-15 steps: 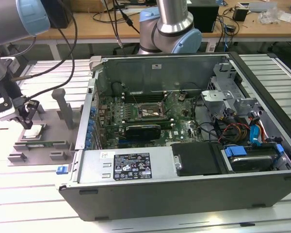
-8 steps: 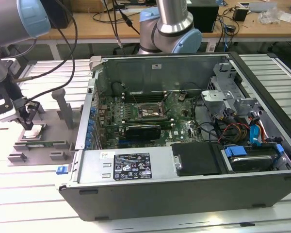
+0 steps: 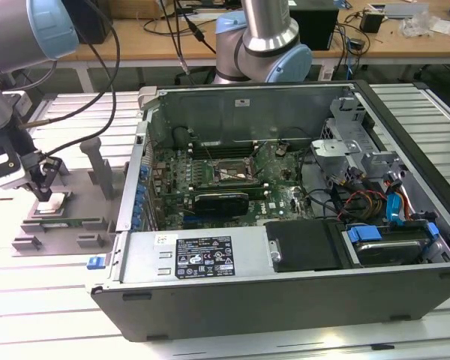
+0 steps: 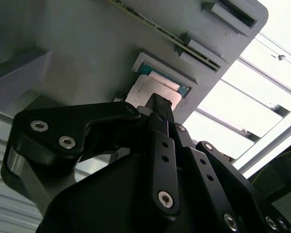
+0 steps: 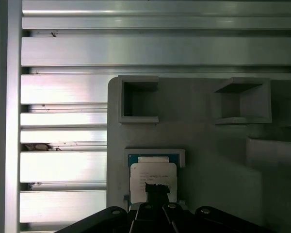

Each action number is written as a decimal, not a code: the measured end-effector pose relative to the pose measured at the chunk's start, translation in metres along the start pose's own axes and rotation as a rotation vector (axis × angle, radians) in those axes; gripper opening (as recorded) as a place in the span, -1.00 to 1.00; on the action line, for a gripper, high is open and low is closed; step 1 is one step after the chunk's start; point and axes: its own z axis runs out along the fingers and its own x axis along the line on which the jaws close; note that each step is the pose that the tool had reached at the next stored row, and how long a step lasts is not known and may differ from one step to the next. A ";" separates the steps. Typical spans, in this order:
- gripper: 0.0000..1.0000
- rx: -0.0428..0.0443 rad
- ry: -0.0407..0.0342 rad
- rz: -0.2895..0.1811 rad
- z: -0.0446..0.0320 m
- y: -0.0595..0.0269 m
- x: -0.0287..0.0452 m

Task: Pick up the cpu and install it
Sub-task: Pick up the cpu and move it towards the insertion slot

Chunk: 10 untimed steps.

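Exterior view: finds the end effector (image 3: 43, 192) low over the grey fixture (image 3: 67, 225) on the slatted surface (image 3: 52, 285). Places the cpu (image 3: 51, 204) directly beneath its tip, seated in the fixture's pocket. Puts the open computer case (image 3: 285, 300) well apart from the end effector, with the socket (image 3: 229, 171) inside on the board.

Second wrist view: shows the end effector (image 4: 157, 104) narrow, fingertips drawn together to one point, nothing clamped between them. Sets that point over the silvery top of the cpu (image 4: 144, 91), toward the edge nearest the end effector. Cannot tell whether touching or just above.

First wrist view: puts the cpu (image 5: 153, 175) flat in its pocket, right under the end effector (image 5: 157, 190), with bare surface (image 5: 63, 121) off to one side. Square chip, so no long axis to line up; edges run parallel to the walls of the fixture (image 5: 208, 145). Reads as no sideways offset between tip and cpu, just straight below. Single arm, so no nearer-hand question.
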 end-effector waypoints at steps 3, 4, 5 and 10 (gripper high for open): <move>-0.53 0.0000 -0.0001 0.000 0.0001 0.0000 0.0000; -0.41 -0.0001 -0.0001 0.000 0.0001 0.0000 0.0000; -0.29 0.0000 -0.0001 0.000 0.0001 0.0000 0.0000; 0.21 -0.0001 0.0000 0.000 0.0003 0.0000 0.0000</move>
